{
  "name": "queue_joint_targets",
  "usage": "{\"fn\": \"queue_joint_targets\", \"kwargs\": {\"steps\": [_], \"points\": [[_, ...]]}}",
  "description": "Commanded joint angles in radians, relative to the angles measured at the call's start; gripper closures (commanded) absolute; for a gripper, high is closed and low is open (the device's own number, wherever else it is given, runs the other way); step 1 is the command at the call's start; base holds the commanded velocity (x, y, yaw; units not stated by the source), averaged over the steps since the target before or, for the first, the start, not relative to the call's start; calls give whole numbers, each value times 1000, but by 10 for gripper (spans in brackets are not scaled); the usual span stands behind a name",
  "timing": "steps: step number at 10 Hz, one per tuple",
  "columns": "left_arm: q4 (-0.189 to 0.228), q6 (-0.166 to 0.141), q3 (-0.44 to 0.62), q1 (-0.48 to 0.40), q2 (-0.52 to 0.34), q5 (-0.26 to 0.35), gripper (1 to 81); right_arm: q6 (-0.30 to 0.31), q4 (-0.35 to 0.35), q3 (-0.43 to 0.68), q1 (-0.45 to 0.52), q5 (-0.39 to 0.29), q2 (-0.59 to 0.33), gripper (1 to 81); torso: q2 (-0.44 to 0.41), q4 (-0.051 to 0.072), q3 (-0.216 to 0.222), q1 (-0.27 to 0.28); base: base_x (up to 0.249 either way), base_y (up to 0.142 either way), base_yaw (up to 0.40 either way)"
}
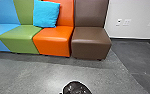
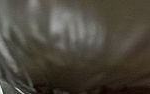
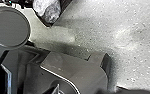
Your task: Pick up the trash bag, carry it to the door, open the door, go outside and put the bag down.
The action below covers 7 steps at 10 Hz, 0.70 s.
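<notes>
A shiny black trash bag (image 1: pixel 76 88) rises into the head view at its bottom edge, near the middle, above the grey floor. In the left wrist view the dark, creased plastic of the bag (image 2: pixel 73 42) lies very close to the camera. Part of a dark wrapped shape with a pale, crinkled patch stands over the speckled floor in the right wrist view; whether it belongs to the bag I cannot tell. How either gripper stands on the bag is hidden.
A row of seats faces me: blue, green, orange (image 1: pixel 52 41) and brown (image 1: pixel 91 43). A bright blue cushion (image 1: pixel 46 13) leans on the backrests. To the right is a white wall (image 1: pixel 131 30) with outlets, and darker floor tiles (image 1: pixel 138 57) run below it.
</notes>
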Motion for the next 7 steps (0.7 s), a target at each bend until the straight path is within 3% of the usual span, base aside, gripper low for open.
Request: {"fn": "queue_joint_targets", "kwargs": {"steps": [1,2,4,5,7], "points": [[3,-2,-3,-44,-5,18,10,7,24,33,53,-61,-64,10,0,0,0,0,0,0,0],[3,-4,-3,-34,-5,18,10,6,24,34,51,-61,-64,10,0,0,0,0,0,0,0],[3,-4,-3,-31,-5,13,10,6,19,34,51,-61,-65,10,0,0,-95,0,0,0,0],[5,-4,-3,-31,-5,13,10,6,19,34,51,-61,-65,10,0,0,-11,0,0,0,0],[5,-4,-3,-31,-10,13,10,6,21,34,50,-61,-65,10,0,0,-47,0,0,0,0]]}}
